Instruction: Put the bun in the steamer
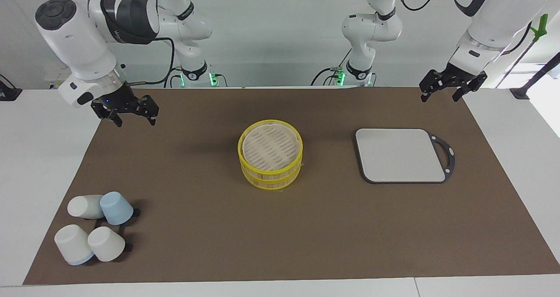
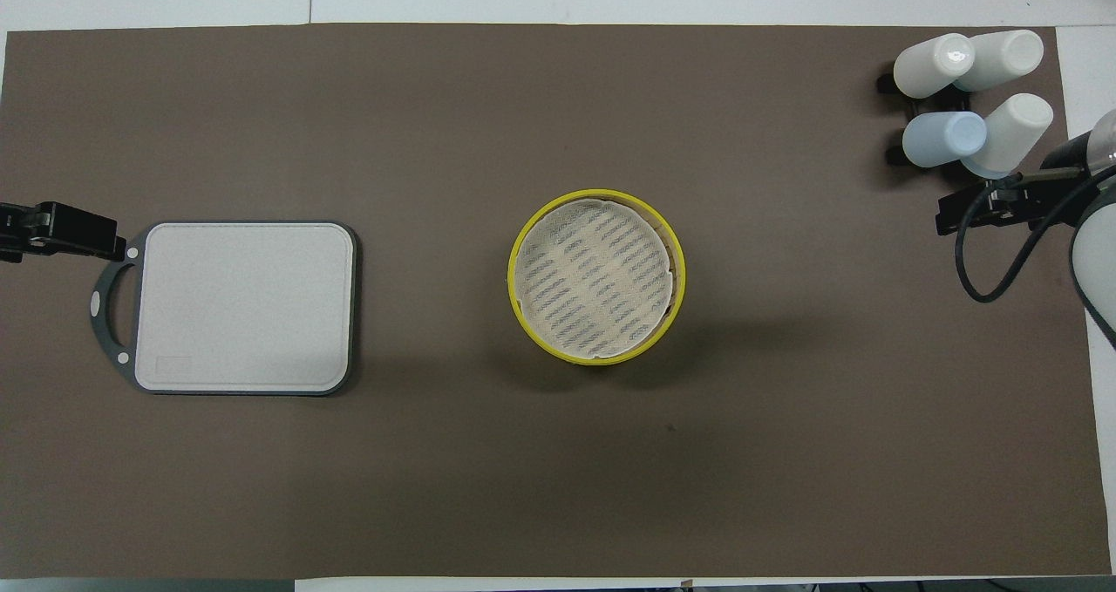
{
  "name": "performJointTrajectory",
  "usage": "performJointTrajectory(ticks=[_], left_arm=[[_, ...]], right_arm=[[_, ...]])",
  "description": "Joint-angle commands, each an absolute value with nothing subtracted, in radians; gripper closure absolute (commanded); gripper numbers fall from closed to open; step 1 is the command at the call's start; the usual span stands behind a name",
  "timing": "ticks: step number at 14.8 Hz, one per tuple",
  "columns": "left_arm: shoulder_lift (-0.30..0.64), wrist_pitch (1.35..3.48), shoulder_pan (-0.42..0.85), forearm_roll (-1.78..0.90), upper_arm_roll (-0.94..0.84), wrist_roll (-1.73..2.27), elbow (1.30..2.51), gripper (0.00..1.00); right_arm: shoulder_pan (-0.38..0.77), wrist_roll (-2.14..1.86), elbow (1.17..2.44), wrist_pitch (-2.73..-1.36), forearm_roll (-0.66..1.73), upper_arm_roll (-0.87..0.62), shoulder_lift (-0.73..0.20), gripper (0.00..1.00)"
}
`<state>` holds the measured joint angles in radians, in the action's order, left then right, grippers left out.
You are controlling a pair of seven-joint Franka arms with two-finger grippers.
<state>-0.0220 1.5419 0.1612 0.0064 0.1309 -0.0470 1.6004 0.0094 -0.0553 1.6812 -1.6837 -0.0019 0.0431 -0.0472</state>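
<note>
The steamer (image 1: 270,157) stands in the middle of the brown mat, two yellow-rimmed tiers with no lid on and a perforated liner inside; it also shows in the overhead view (image 2: 597,276). No bun shows in either view. My right gripper (image 1: 135,121) hangs open and empty above the mat's corner at the right arm's end, close to the robots; it also shows in the overhead view (image 2: 990,208). My left gripper (image 1: 439,97) hangs open and empty above the mat's edge at the left arm's end; only part of it shows in the overhead view (image 2: 61,230).
An empty grey rectangular board (image 1: 400,155) with a dark handle lies toward the left arm's end, beside the steamer. Several upturned white cups and a blue cup (image 1: 116,207) sit on a black rack at the right arm's end, farther from the robots.
</note>
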Motion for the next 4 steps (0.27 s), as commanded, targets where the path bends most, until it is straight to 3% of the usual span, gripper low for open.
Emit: performJointTrajectory(ticks=[1, 4], left_arm=[[-0.028, 1.536, 0.149, 0.015, 0.124, -0.051, 1.589, 0.0], [-0.028, 1.537, 0.149, 0.015, 0.123, -0.051, 1.589, 0.0]], right_arm=[[-0.009, -0.077, 1.675, -1.674, -0.009, 0.029, -0.049, 0.0], [-0.011, -0.08, 1.675, -1.672, -0.011, 0.031, -0.051, 0.0]])
